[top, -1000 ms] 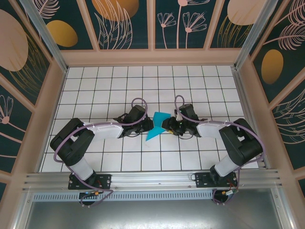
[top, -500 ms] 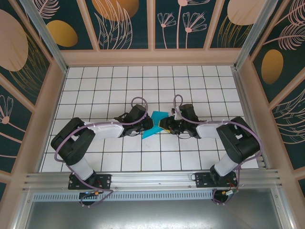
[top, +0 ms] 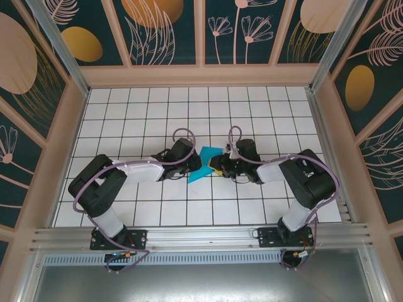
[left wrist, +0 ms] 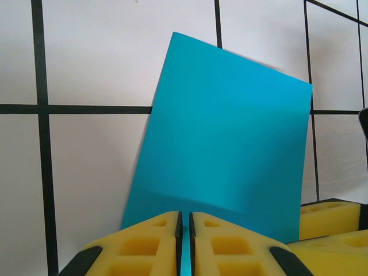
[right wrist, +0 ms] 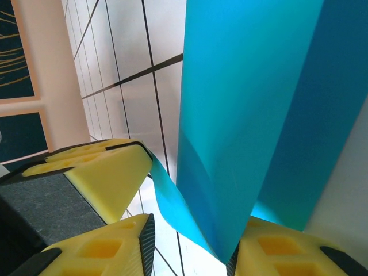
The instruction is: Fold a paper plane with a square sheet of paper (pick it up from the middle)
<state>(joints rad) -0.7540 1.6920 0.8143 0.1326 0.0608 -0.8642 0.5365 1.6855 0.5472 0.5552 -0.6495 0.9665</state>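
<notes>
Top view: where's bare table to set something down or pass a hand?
Crowded: centre, where left tool and right tool meet at the paper. Free: table rows between them and the back wall; front tiles between left arm and right arm.

Item, mine: left arm and right arm, with black joints, white forearm shells and black base plates. One purple cable on each. Left gripper and right gripper: yellow finger bodies with recessed pockets, black pads.
</notes>
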